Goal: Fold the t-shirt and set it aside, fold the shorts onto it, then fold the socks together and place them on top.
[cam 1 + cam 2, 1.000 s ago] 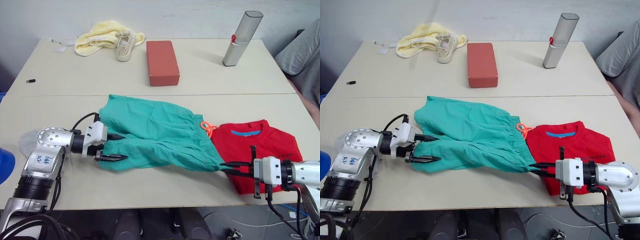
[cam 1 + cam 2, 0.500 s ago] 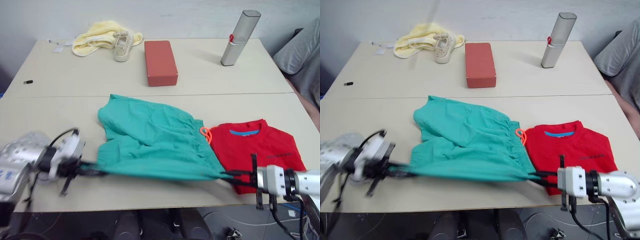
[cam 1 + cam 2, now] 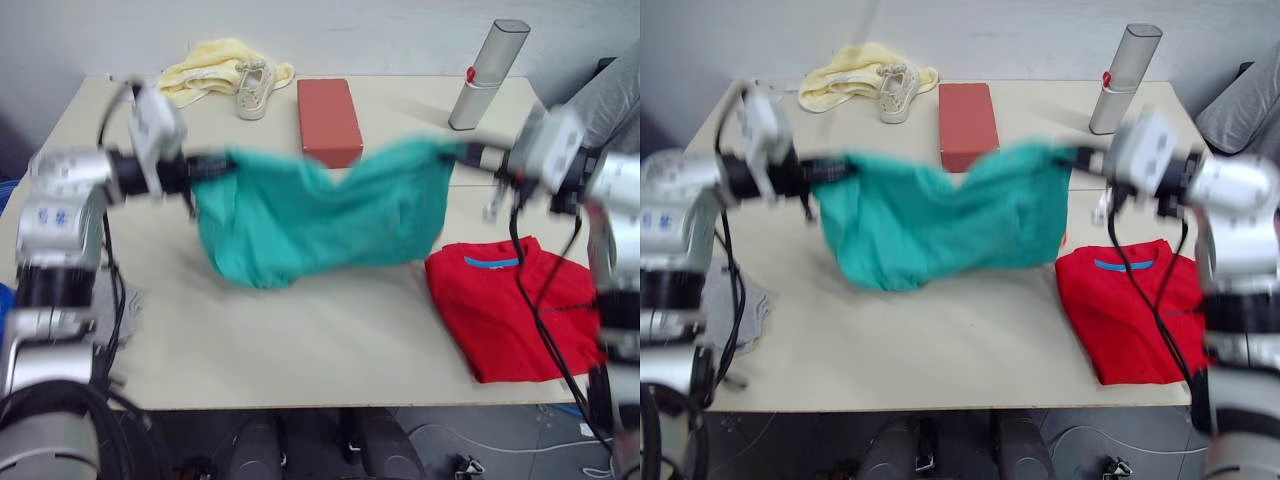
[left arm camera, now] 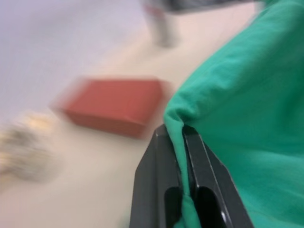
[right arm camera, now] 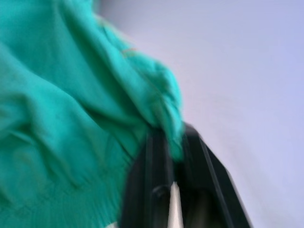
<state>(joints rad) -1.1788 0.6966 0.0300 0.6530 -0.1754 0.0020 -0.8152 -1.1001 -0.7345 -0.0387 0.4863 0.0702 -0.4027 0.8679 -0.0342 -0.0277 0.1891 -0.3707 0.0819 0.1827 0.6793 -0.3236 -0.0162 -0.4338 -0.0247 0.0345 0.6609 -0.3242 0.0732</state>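
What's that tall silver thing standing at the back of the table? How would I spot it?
Look to the far right corner of the table, past the folded red t-shirt and right of the red box. The silver container stands upright there, leaning slightly. It alone is metallic, with a small red spot on its side.

I'm working in what looks like a lab test room: two plain beige desks [image 3: 300,330] pushed together against a bare wall, with loose cables [image 3: 470,455] below.
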